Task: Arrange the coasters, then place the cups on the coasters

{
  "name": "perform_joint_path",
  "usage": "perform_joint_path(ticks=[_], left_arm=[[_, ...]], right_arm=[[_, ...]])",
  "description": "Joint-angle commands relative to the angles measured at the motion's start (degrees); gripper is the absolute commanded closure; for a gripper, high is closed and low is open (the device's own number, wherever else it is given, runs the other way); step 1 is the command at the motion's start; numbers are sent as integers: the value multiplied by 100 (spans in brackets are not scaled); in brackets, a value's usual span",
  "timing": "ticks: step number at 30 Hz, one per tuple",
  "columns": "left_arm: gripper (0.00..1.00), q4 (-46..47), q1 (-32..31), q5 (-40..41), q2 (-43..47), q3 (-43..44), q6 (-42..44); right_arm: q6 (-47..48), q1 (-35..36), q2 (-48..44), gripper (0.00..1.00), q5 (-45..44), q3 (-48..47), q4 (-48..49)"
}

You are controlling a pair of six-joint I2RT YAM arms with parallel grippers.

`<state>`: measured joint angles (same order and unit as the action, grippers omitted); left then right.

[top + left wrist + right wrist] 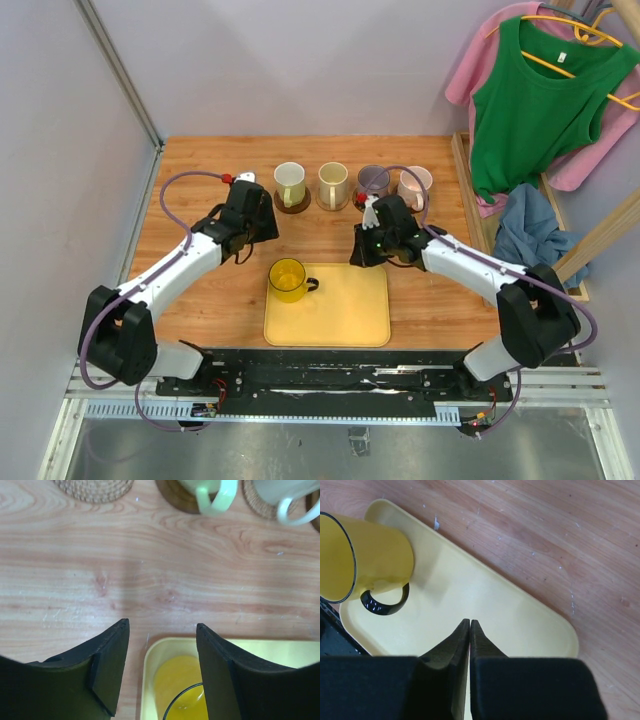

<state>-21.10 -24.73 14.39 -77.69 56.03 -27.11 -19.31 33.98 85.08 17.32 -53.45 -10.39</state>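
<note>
The yellow mug [288, 279] stands upright in the 10 o'clock corner of the yellow tray [340, 320], its dark handle pointing to 3 o'clock. The tray lies on the wooden surface [200, 170] at the near middle.

At 12 o'clock from the tray, four more mugs stand in a row across the far part of the surface. The cream-green mug [289, 182] sits on a dark brown coaster [293, 206]. At its 3 o'clock, the cream-white mug [333, 183] sits on a tan coaster [259, 506]. Then come the grey-purple mug [373, 180] and the pale pink mug [415, 185]; what lies under these two is hard to make out. In the left wrist view a bare woven coaster [95, 487] lies at 9 o'clock of the dark one, with nothing on it.

The left claw [160, 627] is spread apart and holds nothing, over bare wood at the tray's 10 o'clock corner. The right claw [470, 623] is pressed closed on nothing, above the tray.
</note>
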Motion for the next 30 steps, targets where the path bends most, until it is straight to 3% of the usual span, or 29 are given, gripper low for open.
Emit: perform_joint_path(ticks=[1, 5, 8, 21, 30], left_arm=[[41, 81, -79, 116, 260, -336, -154], [54, 94, -155, 227, 416, -601, -260], [57, 62, -204, 376, 605, -772, -332], [58, -212, -242, 455, 1559, -1184, -486], [52, -260, -312, 408, 1805, -1325, -505]], right_arm=[[74, 222, 163, 99, 349, -308, 301], [240, 606, 272, 99, 182, -462, 267], [311, 890, 380, 99, -18, -551, 242], [229, 1222, 909, 99, -36, -798, 178], [429, 1763, 852, 99, -559, -866, -7]])
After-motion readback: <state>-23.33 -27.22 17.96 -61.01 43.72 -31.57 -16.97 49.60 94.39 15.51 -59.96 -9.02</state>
